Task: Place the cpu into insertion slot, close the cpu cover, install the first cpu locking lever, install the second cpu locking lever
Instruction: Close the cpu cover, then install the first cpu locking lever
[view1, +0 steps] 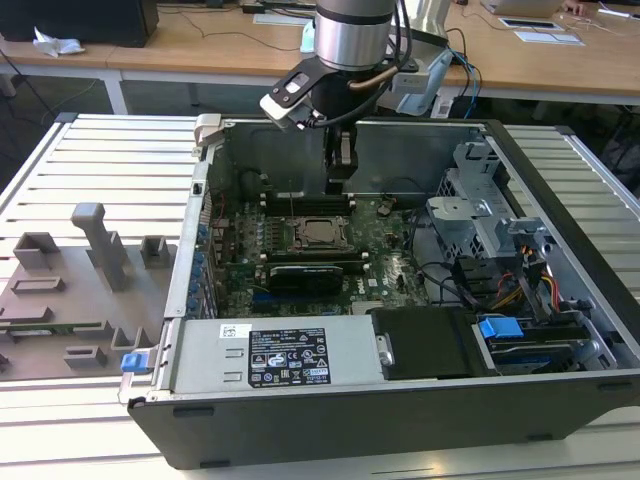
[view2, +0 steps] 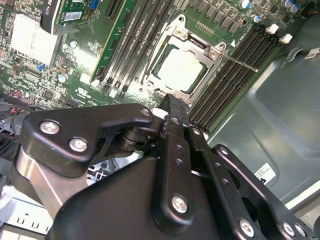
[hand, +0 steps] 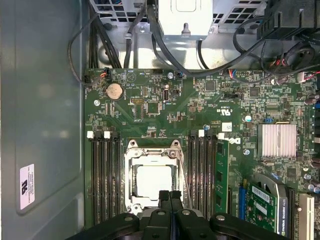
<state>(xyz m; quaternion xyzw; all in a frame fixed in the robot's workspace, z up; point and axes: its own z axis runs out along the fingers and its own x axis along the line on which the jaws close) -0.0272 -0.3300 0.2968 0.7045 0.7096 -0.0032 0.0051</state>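
Pale slatted desk (view1: 90, 150), wooden benches behind. An open computer case (view1: 400, 420) lies flat on it; a grey moulded fixture (view1: 90, 260) sits at the exterior view's left.

Exterior view: the arm drops into the case from the far side. Claw (view1: 338, 188) hangs well above the green board, near the cpu (view1: 318, 232) on its far side.

Second wrist view: claw (view2: 175, 104) narrow, both fingers pressed together, nothing held. Its tip is well above the socket's edge, touching nothing. The cpu (view2: 182, 67) lies flat under the cpu cover (view2: 197, 45). A thin lever rod (view2: 235, 61) angles out over the memory slots (view2: 225, 85), its end free.

First wrist view: cpu (hand: 152, 180) is seated in the insertion slot (hand: 133, 181), cover frame (hand: 152, 150) down around it, claw (hand: 170, 196) well above the socket's near edge.

Judgement: chip placed, cover shut, so the lever steps are in hand. That work calls for the shut tip to bear on the rod, press it down and tuck it under its hook without scraping the board.
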